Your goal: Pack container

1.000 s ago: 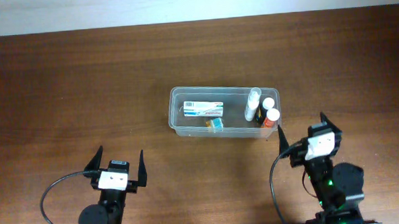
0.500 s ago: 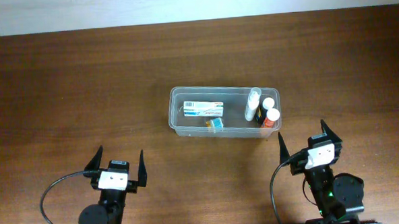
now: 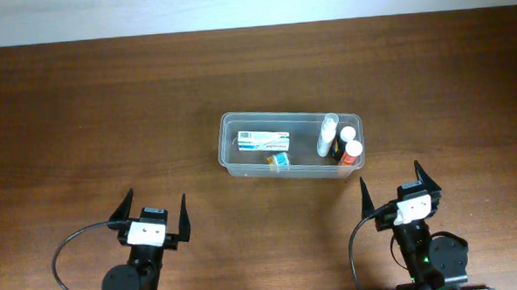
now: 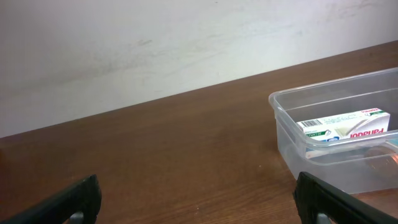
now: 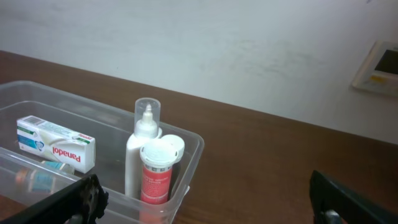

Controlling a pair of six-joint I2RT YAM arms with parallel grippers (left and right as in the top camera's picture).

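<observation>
At the near edge of the desk (image 3: 83, 126), the left fingers (image 3: 124, 206) and the right fingers (image 3: 365, 193) both stand spread wide, holding nothing. Beyond them, nearer the right pair, the container (image 3: 223, 145) sits mid-desk. Inside it are a white box (image 3: 264, 141), a small teal item (image 3: 278, 161) and, at its right end, a white bottle (image 3: 328, 135) beside a red tube (image 3: 351, 153).

Overhead looks straight down; both wrist views face the wall (image 4: 124, 37), sharing the container (image 3: 289, 115).

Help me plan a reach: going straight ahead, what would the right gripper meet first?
Likely the container's right end, clipped by one finger of the open right gripper; its centre line runs over table alongside.
</observation>
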